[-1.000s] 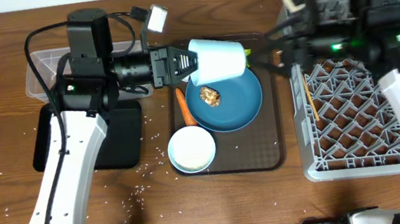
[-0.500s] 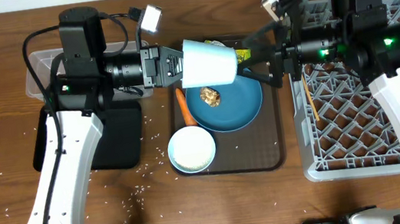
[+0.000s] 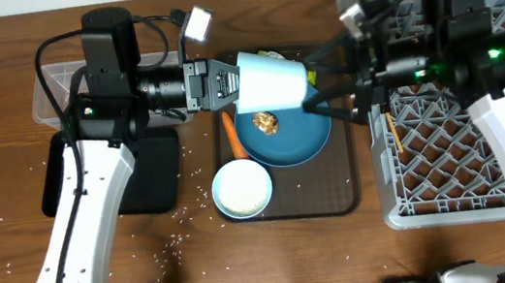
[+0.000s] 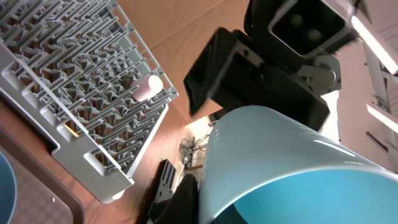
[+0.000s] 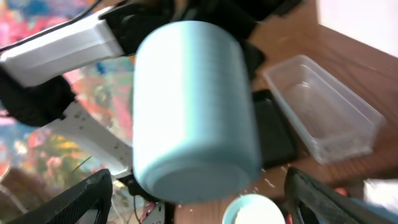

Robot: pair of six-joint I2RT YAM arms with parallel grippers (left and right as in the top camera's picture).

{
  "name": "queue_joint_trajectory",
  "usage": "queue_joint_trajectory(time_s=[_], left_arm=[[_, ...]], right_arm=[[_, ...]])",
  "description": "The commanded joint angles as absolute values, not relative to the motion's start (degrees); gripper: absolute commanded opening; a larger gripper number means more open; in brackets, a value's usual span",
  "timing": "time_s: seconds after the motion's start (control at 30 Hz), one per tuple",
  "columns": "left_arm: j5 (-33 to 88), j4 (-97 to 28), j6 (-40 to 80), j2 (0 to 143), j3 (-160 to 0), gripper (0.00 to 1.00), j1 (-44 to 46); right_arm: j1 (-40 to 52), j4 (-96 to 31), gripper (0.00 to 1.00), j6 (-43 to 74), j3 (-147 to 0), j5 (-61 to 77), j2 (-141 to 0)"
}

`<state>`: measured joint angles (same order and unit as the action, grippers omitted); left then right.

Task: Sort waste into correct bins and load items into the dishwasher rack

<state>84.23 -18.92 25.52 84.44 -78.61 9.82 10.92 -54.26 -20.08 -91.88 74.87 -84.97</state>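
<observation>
A small white cup, blue inside, hangs on its side above the back of the brown tray. My left gripper is shut on its rim, one finger outside the wall. My right gripper faces the cup's base, open wide with its tips level with the base and apart from it. Below lie the dark-blue plate with the brown food lump, the carrot and the white bowl. The grey dishwasher rack stands at the right.
The clear tub and the black tray sit under my left arm, both also in the right wrist view. Rice grains are scattered on the wood in front. A chopstick lies in the rack. The brown tray holds the dishes.
My right gripper has advanced left towards the cup's base and spread wider. The left gripper barely moved with the cup, still gripping it.
</observation>
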Motion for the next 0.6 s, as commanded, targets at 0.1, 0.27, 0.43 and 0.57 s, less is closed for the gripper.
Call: queue_joint_trajectory(time_s=[0.1, 0.27, 0.43, 0.57], left_arm=[[84.4, -18.3, 25.6, 84.4, -78.8, 0.06, 9.9], [84.4, -18.3, 25.6, 84.4, -78.8, 0.06, 10.0], [84.4, -18.2, 25.6, 84.4, -78.8, 0.06, 10.0], [84.4, -17.8, 25.7, 84.4, -78.8, 0.06, 10.0]], right_arm=[[14.7, -52.2, 0.85, -22.8, -91.9, 78.2, -83.4], [16.0, -50.6, 0.78, -22.8, -91.9, 78.2, -83.4], [17.4, -49.6, 0.68, -22.8, -91.9, 78.2, -83.4], [18.1, -49.6, 0.69, -22.8, -91.9, 76.2, -83.4]])
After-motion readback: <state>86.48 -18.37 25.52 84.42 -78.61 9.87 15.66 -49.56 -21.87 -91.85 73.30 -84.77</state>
